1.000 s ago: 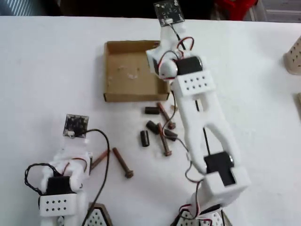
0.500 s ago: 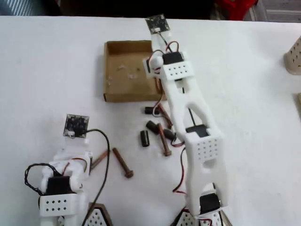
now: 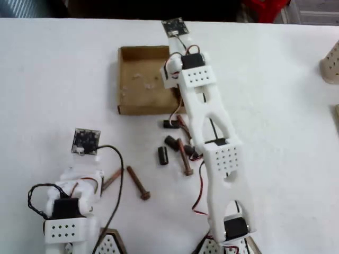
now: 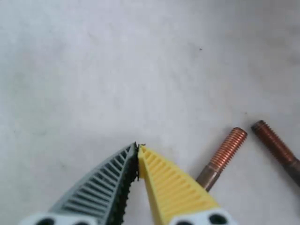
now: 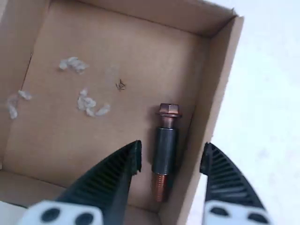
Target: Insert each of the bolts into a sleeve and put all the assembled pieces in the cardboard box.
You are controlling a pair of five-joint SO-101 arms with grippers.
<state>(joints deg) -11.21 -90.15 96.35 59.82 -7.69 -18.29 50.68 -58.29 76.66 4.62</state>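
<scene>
The cardboard box [image 3: 139,84] sits at the table's far middle. My right gripper [image 5: 172,151] hangs open over its right side. Between the fingers, on the box [image 5: 220,89] floor by the wall, lies an assembled piece [image 5: 166,152], a copper bolt in a black sleeve. Loose black sleeves [image 3: 163,155] and a copper bolt [image 3: 185,157] lie in front of the box, beside the right arm [image 3: 212,121]. Two more bolts [image 3: 139,183] lie near the left arm [image 3: 69,209]. My left gripper [image 4: 137,149] is shut on nothing, low over the table, next to a bolt [image 4: 222,157].
Several white scraps [image 5: 89,104] lie on the box floor. A black cable [image 3: 119,174] from the left arm loops across the two near bolts. A beige perforated object [image 3: 331,63] stands at the right edge.
The right arm has stretched out and swung left, bringing its wrist over the box's right side. The left arm has not moved.
</scene>
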